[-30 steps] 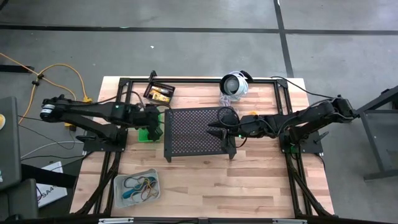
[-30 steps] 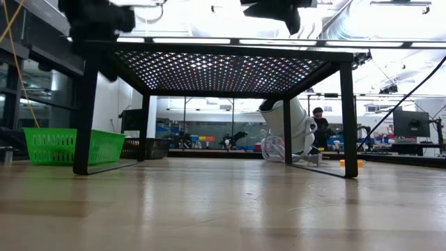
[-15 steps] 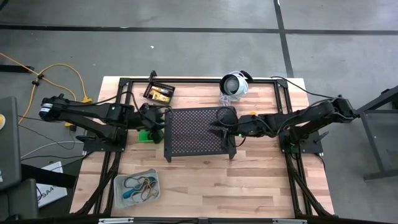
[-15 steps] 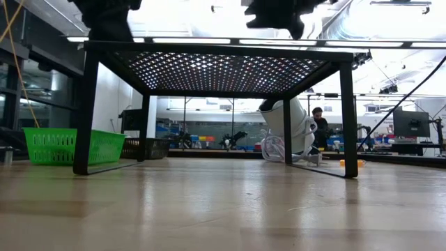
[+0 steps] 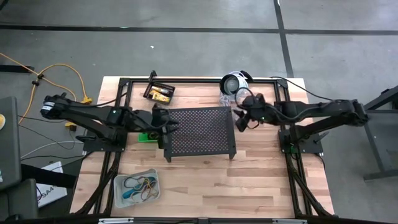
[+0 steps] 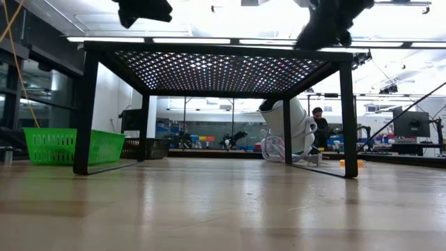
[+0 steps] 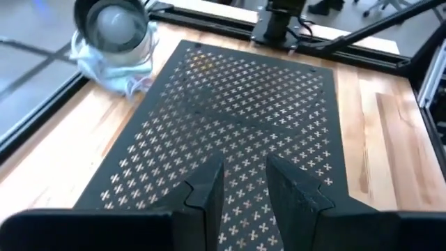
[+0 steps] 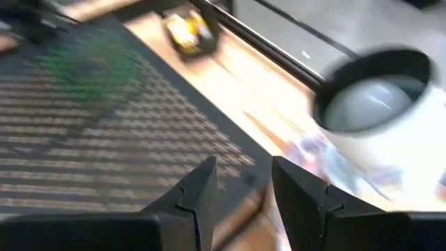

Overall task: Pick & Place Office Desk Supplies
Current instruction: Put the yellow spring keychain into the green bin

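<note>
The rubber bands (image 5: 138, 184) were held in the clear bin (image 5: 118, 181) at the tabletop's (image 5: 261, 180) front-left. They were judged light and limp, best pinched at one strand. Both the left pincer (image 7: 244, 183) and the right pincer (image 8: 244, 183) were parted and empty. No legible writing was found.

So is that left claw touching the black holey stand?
Apart. In the low view, the left gripper hangs above the stand with bright background showing between them.
</note>
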Available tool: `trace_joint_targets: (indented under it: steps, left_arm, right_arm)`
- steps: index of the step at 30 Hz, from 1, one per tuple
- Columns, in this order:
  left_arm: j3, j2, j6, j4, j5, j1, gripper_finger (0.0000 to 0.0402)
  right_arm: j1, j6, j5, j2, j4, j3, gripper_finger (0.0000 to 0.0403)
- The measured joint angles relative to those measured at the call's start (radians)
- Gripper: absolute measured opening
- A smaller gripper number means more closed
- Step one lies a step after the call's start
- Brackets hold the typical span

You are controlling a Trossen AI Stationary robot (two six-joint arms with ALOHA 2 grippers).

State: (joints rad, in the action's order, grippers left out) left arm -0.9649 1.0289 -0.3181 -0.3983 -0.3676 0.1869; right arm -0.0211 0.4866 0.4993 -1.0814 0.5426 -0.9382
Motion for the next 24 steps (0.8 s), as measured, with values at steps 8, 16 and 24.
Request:
trace_joint_targets:
  steps: [8,16,24]
  left_arm:
    - [0.000,0.061,0.034,0.067,0.002,0.013,0.0104]
    - [0.000,0.084,0.025,0.069,0.001,0.013,0.0104]
    - [0.000,0.085,0.023,0.067,0.001,0.013,0.0104]
  right_arm:
    - [0.121,0.041,0.002,-0.009,0.185,0.006,0.0124]
    - [0.224,0.131,-0.001,-0.011,0.265,0.068,0.0124]
    - [0.311,0.228,-0.019,-0.011,0.294,0.190,0.0124]
